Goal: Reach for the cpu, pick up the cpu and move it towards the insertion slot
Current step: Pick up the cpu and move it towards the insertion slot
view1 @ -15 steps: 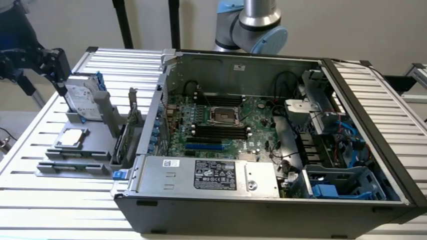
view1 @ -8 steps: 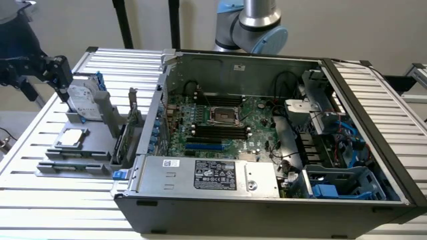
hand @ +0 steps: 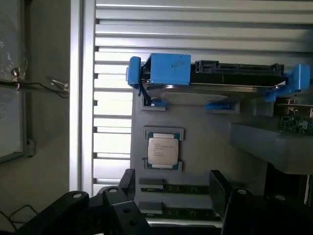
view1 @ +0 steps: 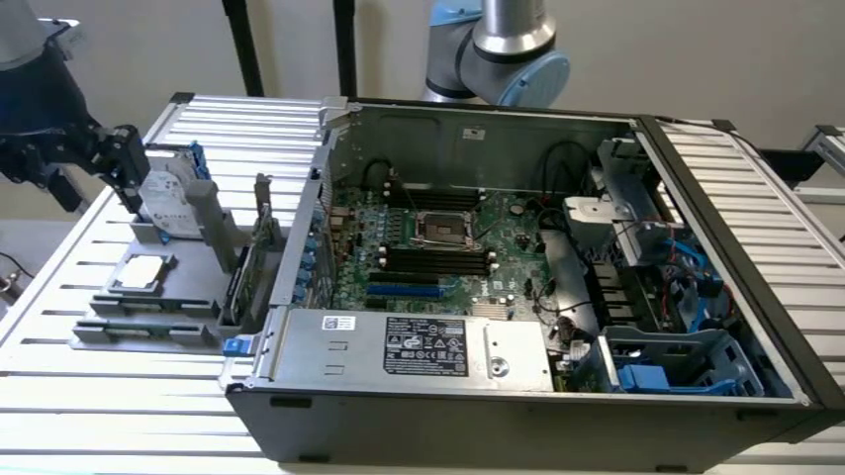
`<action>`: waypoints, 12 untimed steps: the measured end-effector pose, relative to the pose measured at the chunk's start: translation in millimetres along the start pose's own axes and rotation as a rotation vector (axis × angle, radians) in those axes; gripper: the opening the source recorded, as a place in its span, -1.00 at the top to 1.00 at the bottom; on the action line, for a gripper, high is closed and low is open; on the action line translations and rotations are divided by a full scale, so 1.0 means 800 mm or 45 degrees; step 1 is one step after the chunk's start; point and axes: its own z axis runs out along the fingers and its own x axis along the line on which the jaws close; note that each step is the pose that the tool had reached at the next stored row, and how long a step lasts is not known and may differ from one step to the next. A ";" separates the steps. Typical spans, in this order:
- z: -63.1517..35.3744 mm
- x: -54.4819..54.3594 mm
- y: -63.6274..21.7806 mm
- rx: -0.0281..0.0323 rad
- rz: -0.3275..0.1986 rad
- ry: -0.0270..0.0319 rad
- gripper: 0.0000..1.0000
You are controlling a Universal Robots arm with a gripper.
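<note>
silvery cpu (hand: 162,150): is lying flat, metal top up, in a shallow recess of the grey fixture (view1: 133,332), untouched and just beside the hard drive.
end effector (hand: 173,183): is hanging over the fixture at the exterior view's left, its black fingers (hand: 220,188) spreading wide and gripping nothing; in the wrist view the cpu is sitting clear of both fingers.
hard drive (hand: 215,81): is standing on edge in blue rails at one end of the fixture, far larger than the chip next to it.
insertion slot (view1: 442,228): is sitting on the green motherboard (view1: 516,237) inside the computer case (view1: 528,416), its shiny frame ringing a dark centre, with the long black memory slots (view1: 429,262) running close by; it is lying well apart from the cpu, toward the exterior view's right.
case: is lying on its side with the panel off, its interior facing up, resting on the slatted metal tabletop (view1: 119,406) next to the fixture.
robot arm (view1: 509,49): is showing a grey joint behind the case's far wall.
</note>
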 end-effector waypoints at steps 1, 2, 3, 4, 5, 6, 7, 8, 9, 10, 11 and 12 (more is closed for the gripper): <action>0.002 0.000 0.000 -0.0001 0.000 0.0000 -0.42; 0.005 0.000 0.000 -0.0001 0.000 0.0000 -0.42; 0.007 0.000 -0.001 0.0001 0.000 0.0002 -0.42; 0.009 0.000 -0.001 0.0000 0.000 0.0001 -0.42; 0.011 0.000 -0.001 0.0001 0.000 0.0002 -0.42; 0.014 0.000 -0.002 0.0000 0.000 0.0001 -0.42; 0.016 0.000 -0.002 0.0000 0.000 0.0001 -0.42; 0.018 0.000 -0.002 -0.0001 0.000 0.0000 -0.42; 0.020 0.000 -0.002 -0.0001 0.000 0.0000 -0.42; 0.023 0.000 -0.002 -0.0002 0.000 0.0000 -0.42; 0.025 0.000 -0.002 -0.0002 0.000 0.0000 -0.42; 0.027 0.000 -0.002 -0.0002 0.000 0.0001 -0.42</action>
